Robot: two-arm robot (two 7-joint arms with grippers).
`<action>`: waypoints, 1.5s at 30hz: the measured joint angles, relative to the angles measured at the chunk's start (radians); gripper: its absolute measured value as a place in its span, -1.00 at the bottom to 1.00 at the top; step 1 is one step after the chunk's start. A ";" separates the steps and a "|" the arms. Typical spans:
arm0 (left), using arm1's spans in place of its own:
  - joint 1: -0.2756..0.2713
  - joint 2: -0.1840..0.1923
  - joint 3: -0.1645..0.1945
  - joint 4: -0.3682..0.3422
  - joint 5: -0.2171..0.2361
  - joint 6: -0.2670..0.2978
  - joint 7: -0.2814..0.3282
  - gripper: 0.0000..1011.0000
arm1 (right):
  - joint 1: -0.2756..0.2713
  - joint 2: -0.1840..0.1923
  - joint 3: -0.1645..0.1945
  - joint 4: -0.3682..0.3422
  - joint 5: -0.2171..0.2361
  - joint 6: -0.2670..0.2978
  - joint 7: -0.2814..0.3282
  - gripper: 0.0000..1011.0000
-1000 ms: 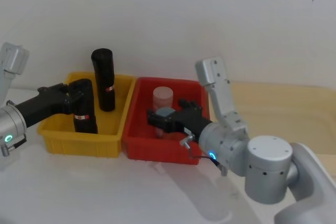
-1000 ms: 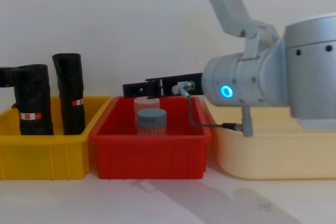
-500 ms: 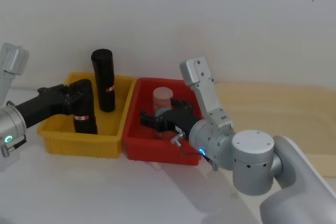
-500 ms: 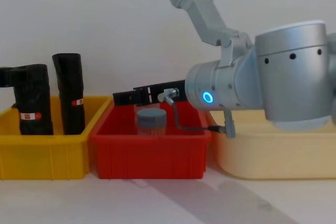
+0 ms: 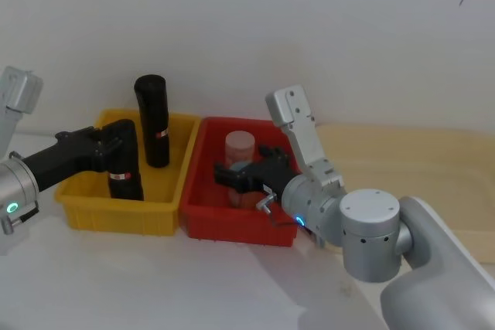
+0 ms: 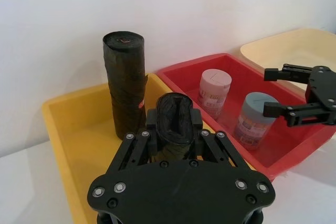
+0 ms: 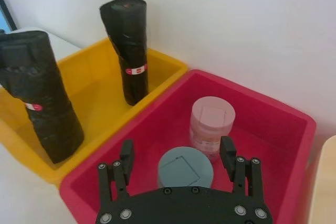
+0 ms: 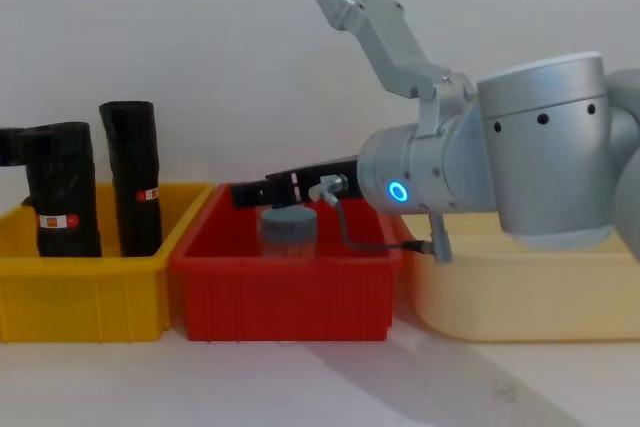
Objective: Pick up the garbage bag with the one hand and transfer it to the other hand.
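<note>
Pinching the garbage bag (image 6: 176, 111) with the left gripper (image 5: 116, 141), the green-ring one, reaching in from the left edge of the head view. Pressing in on both sides of the roll near its top, so basically clamping it dead centre in the jaws. Standing upright in the yellow bin (image 5: 116, 218), toward the front, with the white-and-red label facing forward in the chest view. Honestly struggling to tell whether it's resting on the bin floor or hanging just off it. Sharing that bin with the taller slim black roll (image 5: 152, 117), also standing upright, farther back and just to the right, near but not touching.

Hovering over the red bin (image 5: 232, 228) next door with the right gripper (image 7: 177, 156), the one wearing the blue ring. Spreading its fingers (image 7: 126, 156) wide and gripping nothing at all. Hanging right above the grey-blue jar (image 8: 288, 232), with the pink jar (image 7: 212, 121) just behind that. Sitting well apart from the bag, separated by the walls of the two bins. Also spotting a beige tray (image 8: 500, 297) just beside the red bin on the right.
</note>
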 joint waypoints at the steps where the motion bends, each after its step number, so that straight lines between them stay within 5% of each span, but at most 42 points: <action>1: 0.000 0.000 0.000 0.000 0.000 0.000 0.000 -0.35 | 0.002 0.000 0.001 0.005 -0.002 -0.002 0.000 0.98; 38: 0.000 0.000 0.000 0.000 0.000 0.000 0.000 -0.35 | 0.030 -0.006 0.026 0.097 -0.021 0.025 0.043 0.98; 45: 0.000 0.000 0.000 0.000 0.000 0.000 0.000 -0.35 | 0.029 -0.009 0.030 0.099 -0.019 0.028 0.048 0.75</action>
